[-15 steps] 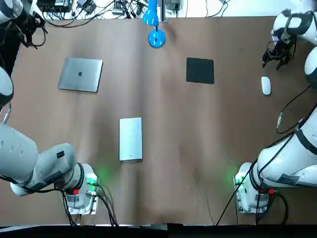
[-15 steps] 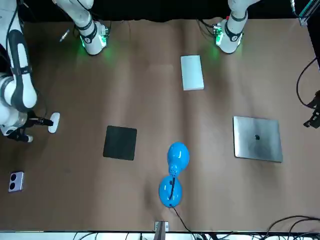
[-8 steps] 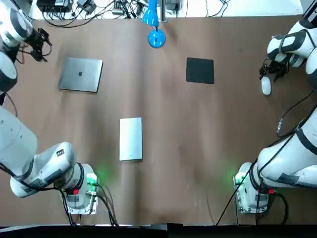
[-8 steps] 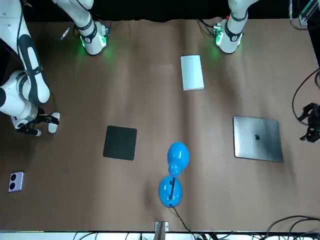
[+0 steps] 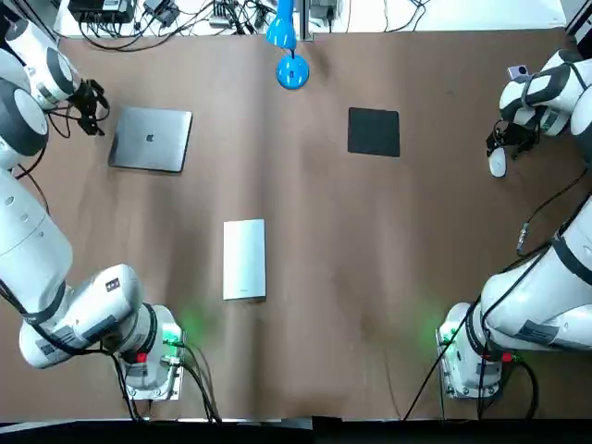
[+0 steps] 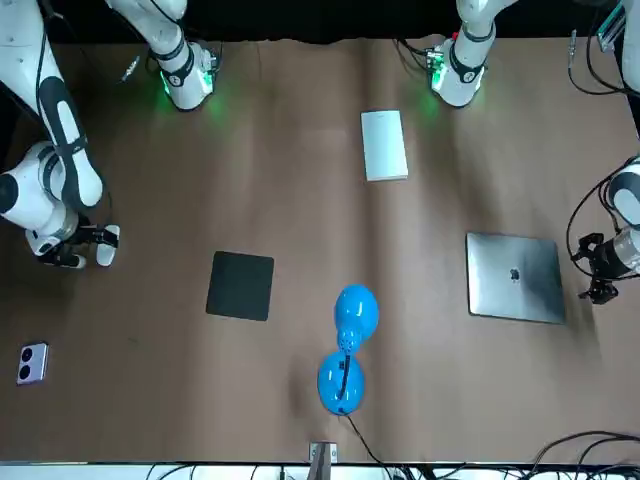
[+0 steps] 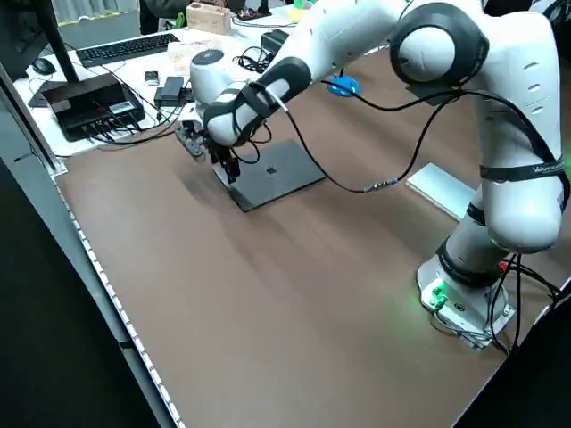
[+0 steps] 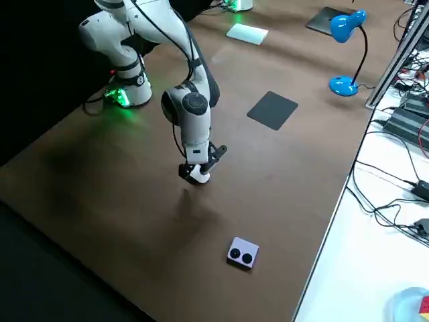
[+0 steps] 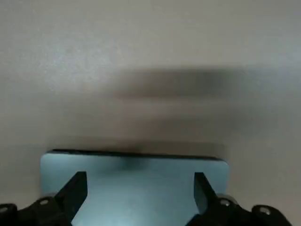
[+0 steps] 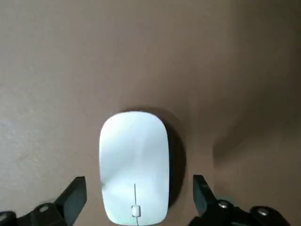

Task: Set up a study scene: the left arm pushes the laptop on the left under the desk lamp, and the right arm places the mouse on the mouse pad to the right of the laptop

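Note:
The closed silver laptop (image 5: pixel 150 139) lies at the far left of the table. My left gripper (image 5: pixel 92 109) hangs low just outside the laptop's left edge, open; in the left wrist view the laptop (image 9: pixel 134 186) fills the gap between the two spread fingers (image 9: pixel 75 193). The white mouse (image 5: pixel 497 166) sits at the far right. My right gripper (image 5: pixel 502 144) is over it, open, and in the right wrist view the mouse (image 10: pixel 134 165) lies between the fingers (image 10: pixel 74 197), apart from both. The black mouse pad (image 5: pixel 374 131) and the blue desk lamp (image 5: pixel 292 72) stand at the back.
A white flat box (image 5: pixel 244 259) lies in the middle of the table toward the arm bases. A small purple device (image 6: pixel 32 363) rests beyond the mouse at the far right corner. Cables and equipment (image 5: pixel 139 14) line the far side behind the lamp.
My left gripper came in from the far left corner to the laptop's left edge. My right gripper moved from beyond the mouse down over it. Laptop and mouse have not moved.

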`<action>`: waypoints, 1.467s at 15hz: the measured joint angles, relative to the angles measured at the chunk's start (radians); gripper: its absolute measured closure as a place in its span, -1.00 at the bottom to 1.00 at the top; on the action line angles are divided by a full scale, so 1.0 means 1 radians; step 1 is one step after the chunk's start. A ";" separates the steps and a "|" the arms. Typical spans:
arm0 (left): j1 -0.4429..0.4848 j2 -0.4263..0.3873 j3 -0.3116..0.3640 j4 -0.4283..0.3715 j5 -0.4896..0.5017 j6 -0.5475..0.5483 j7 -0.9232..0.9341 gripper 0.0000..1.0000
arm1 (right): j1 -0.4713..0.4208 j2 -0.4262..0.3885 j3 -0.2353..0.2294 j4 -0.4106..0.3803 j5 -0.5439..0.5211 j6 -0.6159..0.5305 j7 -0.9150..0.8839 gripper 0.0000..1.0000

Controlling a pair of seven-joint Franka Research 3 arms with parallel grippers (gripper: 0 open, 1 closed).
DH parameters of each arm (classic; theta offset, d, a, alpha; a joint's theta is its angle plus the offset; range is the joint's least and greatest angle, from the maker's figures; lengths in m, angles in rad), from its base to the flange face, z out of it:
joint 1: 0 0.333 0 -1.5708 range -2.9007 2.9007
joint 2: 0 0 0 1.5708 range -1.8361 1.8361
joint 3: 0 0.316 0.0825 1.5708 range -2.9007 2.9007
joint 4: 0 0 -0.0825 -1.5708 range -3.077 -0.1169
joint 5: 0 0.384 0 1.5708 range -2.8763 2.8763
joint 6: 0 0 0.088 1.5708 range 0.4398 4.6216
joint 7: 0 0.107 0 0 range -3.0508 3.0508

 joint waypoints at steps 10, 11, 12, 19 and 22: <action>0.019 0.057 0.014 -0.053 0.027 0.185 0.002 -1.00 | -0.004 0.025 0.009 0.000 0.000 0.044 -0.019 -0.50; 0.021 0.057 0.014 -0.055 0.027 0.185 0.002 -1.00 | -0.004 0.025 0.009 0.000 0.000 0.044 -0.019 -0.34; 0.022 0.057 0.014 -0.057 0.027 0.185 0.002 -1.00 | -0.004 0.025 0.009 0.000 0.000 0.044 -0.020 -0.33; 0.005 0.063 0.005 -0.078 0.027 0.187 -0.001 -1.00 | -0.003 0.024 0.025 0.006 0.000 0.044 -0.021 -0.25; 0.003 0.072 0.006 -0.077 0.029 0.198 -0.001 -1.00 | -0.002 -0.004 0.074 0.033 0.001 0.049 -0.021 -0.25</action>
